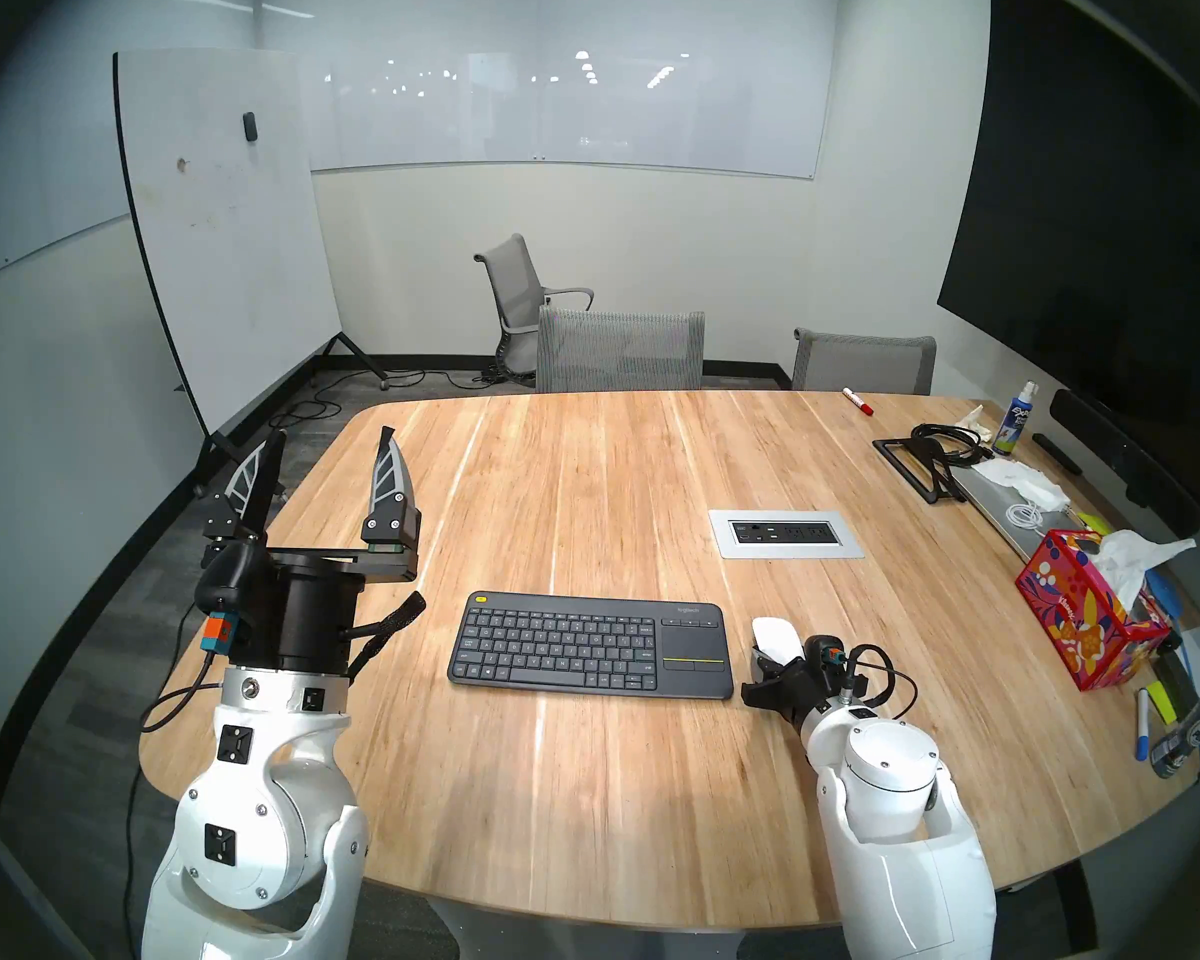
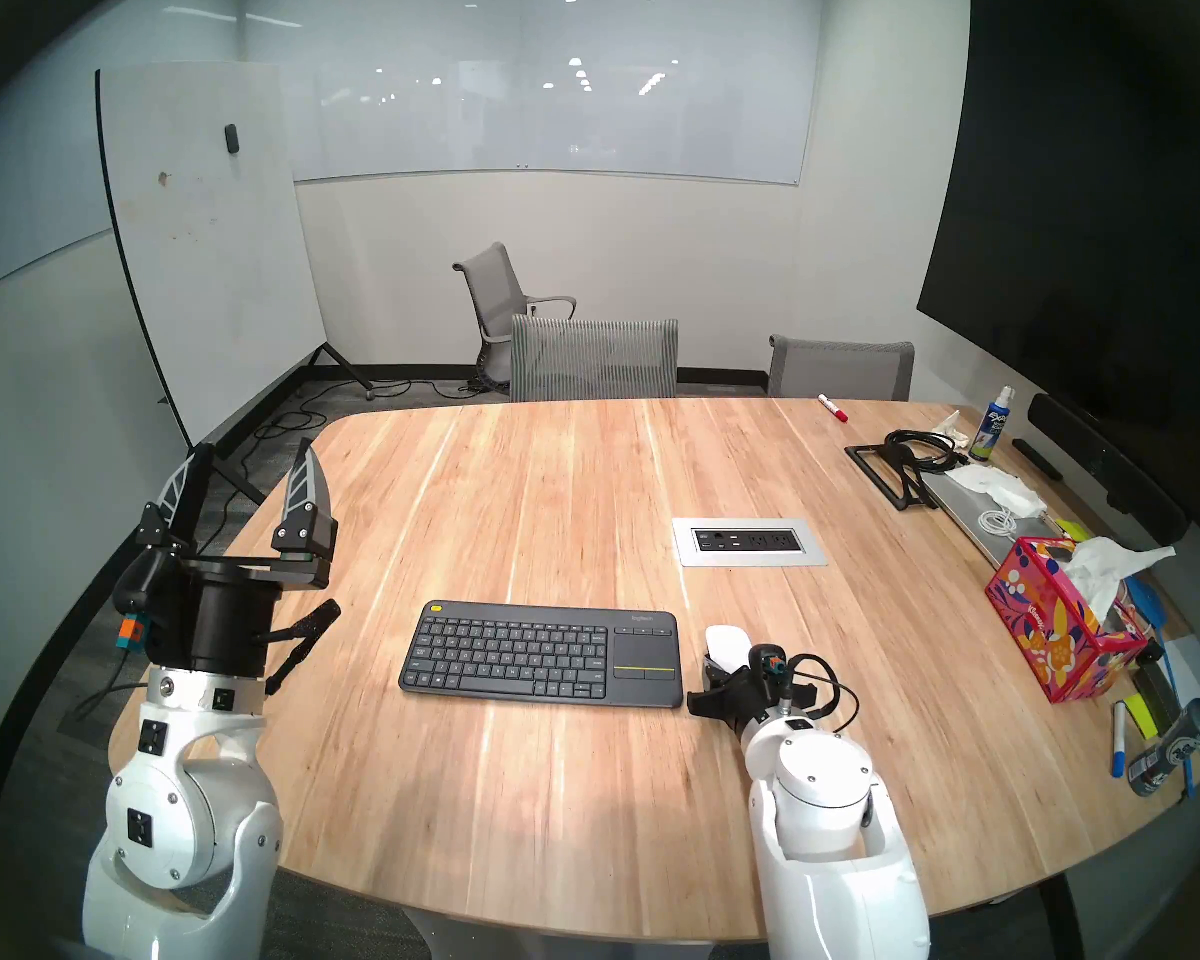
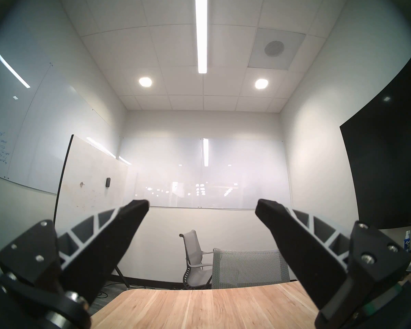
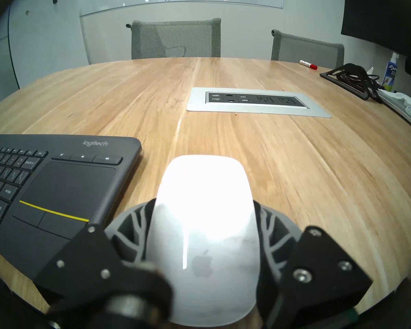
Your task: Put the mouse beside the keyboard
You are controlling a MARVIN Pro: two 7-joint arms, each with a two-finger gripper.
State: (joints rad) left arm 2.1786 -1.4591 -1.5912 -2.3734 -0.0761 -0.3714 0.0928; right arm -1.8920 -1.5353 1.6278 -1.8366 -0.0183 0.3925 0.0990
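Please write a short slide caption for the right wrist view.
Right claw shut on the mouse, beside the keyboard touchpad end.

a floral tissue box (image 1: 1085,622) sits at the wooden table's (image 1: 583,467) edge, near a power outlet panel (image 1: 784,534).

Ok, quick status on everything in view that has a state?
mouse: gripped at its sides, beside the keyboard's touchpad end.
keyboard: flat on the table, apart from the mouse.
right pincer: shut on the mouse.
left pincer: open, empty, raised.
tissue box: tissue sticking out.
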